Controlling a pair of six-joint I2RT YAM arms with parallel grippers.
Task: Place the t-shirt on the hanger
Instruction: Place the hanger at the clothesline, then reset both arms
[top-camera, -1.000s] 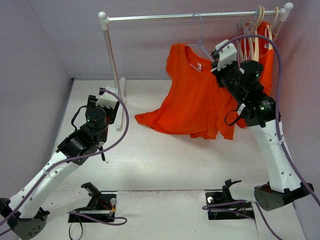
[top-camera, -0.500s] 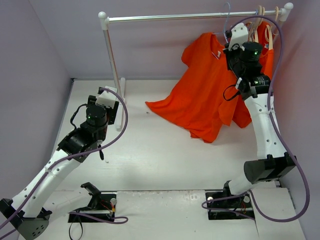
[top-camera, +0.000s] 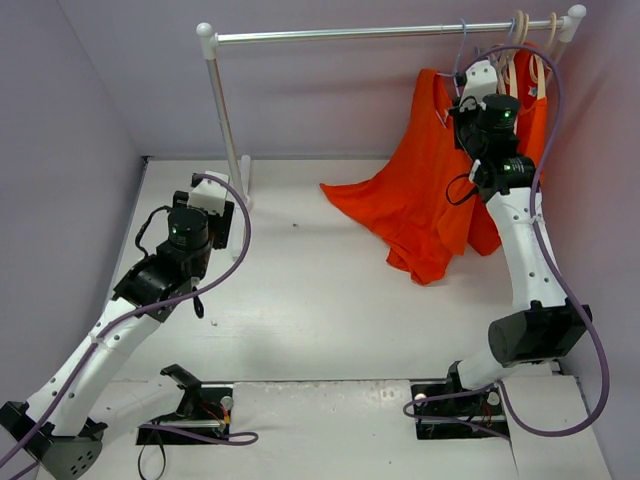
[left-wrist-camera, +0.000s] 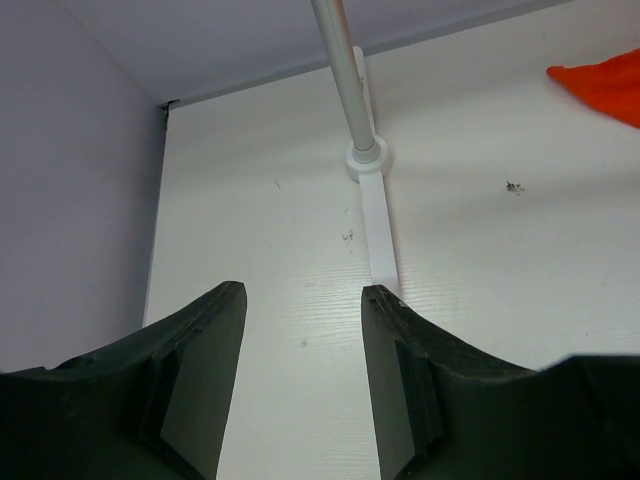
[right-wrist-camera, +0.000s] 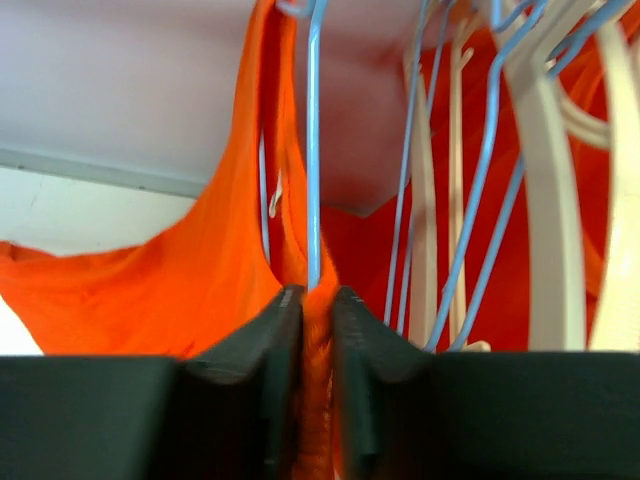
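Between the closed jaws of the right gripper (right-wrist-camera: 318, 295): a fold of the orange t-shirt (top-camera: 410, 200) and one blue wire of the hanger (right-wrist-camera: 314, 150), pinched together. The wire runs straight up from the jaws, and the shirt's neck opening hangs just to the left of it.

Change over the last second: the right arm has lowered and swung to the right. It has carried hanger and shirt from below the middle of the rail (top-camera: 340, 35) toward the rail's right end. The shirt, earlier spread wide, now drapes narrow and steep below and to the left of the gripper, with its lower hem touching the table (top-camera: 300, 300).

The hanger's hook stands directly above the gripper at rail height, just beside the cream hangers (right-wrist-camera: 545, 200). Whether it already sits over the rail cannot be told.

Reading: the shirt appears to be on the hanger, and the step in hand is probably hooking it onto the rail, so the task is likely near its end.

The left gripper (left-wrist-camera: 302, 295) has barely moved. Its jaws stand apart and empty, with the rack post (left-wrist-camera: 345, 80) ahead of it and the shirt well apart to its right.
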